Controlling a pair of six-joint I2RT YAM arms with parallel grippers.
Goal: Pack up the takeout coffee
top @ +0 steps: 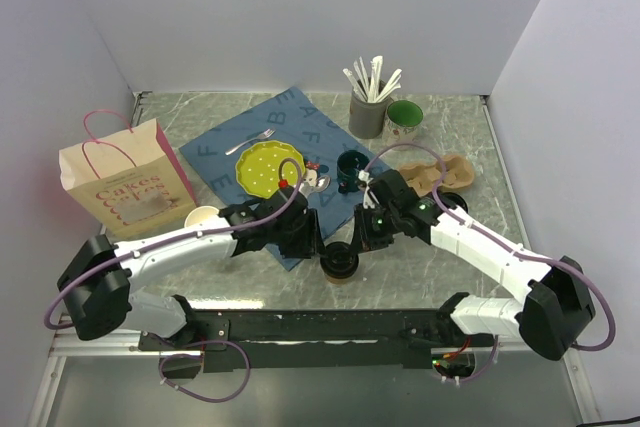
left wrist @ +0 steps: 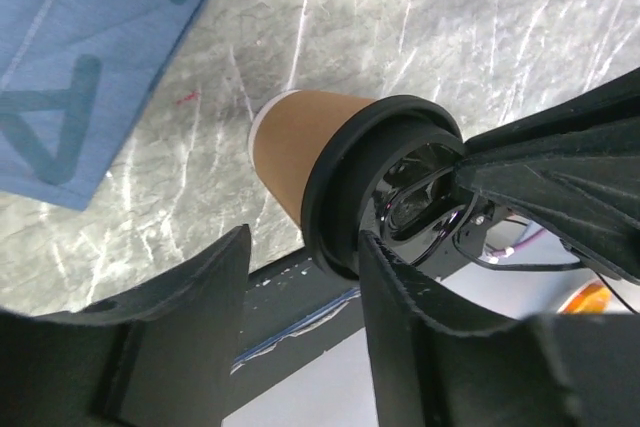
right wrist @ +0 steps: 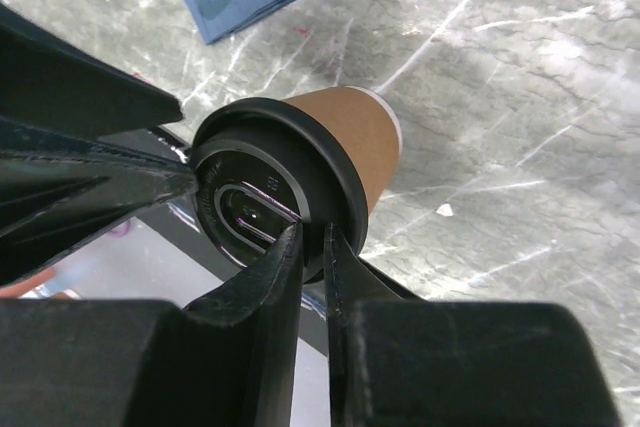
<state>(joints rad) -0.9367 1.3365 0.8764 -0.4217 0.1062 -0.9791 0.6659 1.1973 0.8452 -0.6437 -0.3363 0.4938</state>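
I find the takeout coffee [top: 340, 263] upright at the middle of the tabletop's [top: 180, 112] near edge. The right gripper's [right wrist: 312, 239] fingers pinch its black lid rim. The left gripper's [left wrist: 303, 242] fingers stand spread beside the lid, gripping nothing. The blue cloth [top: 310, 127] lies beyond.

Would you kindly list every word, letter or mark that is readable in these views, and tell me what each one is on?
"Cakes": on the tan paper bag with pink handles; the pink print below is too blurred.
"A", "E", "F": large capitals on the blue cloth mat.
Embossed marks on the round black plastic lid of the brown paper cup: too small to read.
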